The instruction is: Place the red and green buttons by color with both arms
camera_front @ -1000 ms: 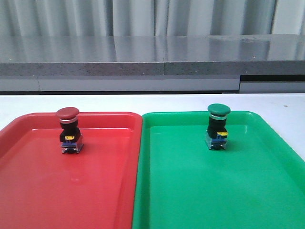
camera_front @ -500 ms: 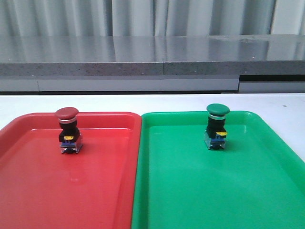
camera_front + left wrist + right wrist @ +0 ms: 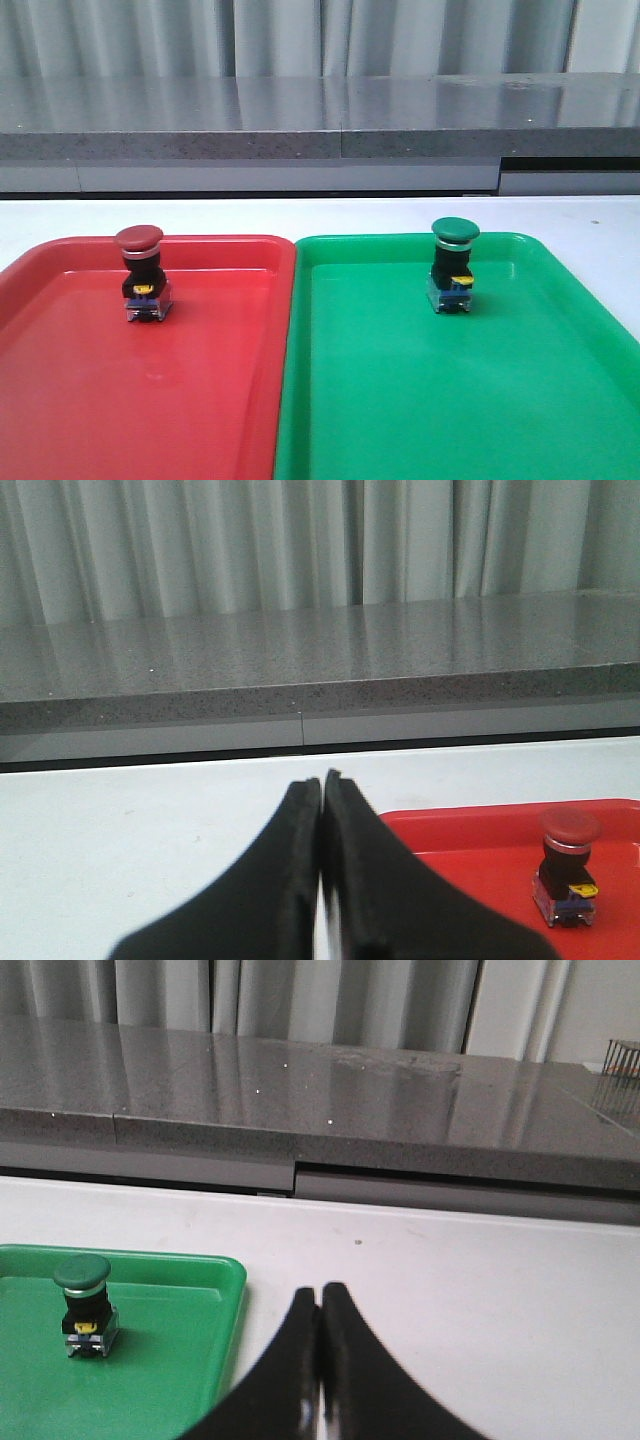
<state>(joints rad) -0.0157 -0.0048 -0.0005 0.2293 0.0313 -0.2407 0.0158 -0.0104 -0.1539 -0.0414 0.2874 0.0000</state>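
The left gripper (image 3: 322, 780) has its fingers pressed together on nothing, hanging over the white table (image 3: 150, 820) just off the red tray (image 3: 470, 840), and the right gripper (image 3: 320, 1292) is likewise closed and empty beside the green tray (image 3: 180, 1360). The red button (image 3: 142, 272) stands upright in the red tray's far part and the green button (image 3: 454, 266) upright in the green tray's far part, so each appears sorted. Both look small, light, rigid and top-heavy; the black body under the smooth cap seems the safest place to pinch.

White table (image 3: 560, 212), red tray (image 3: 60, 400), green tray (image 3: 540, 420)
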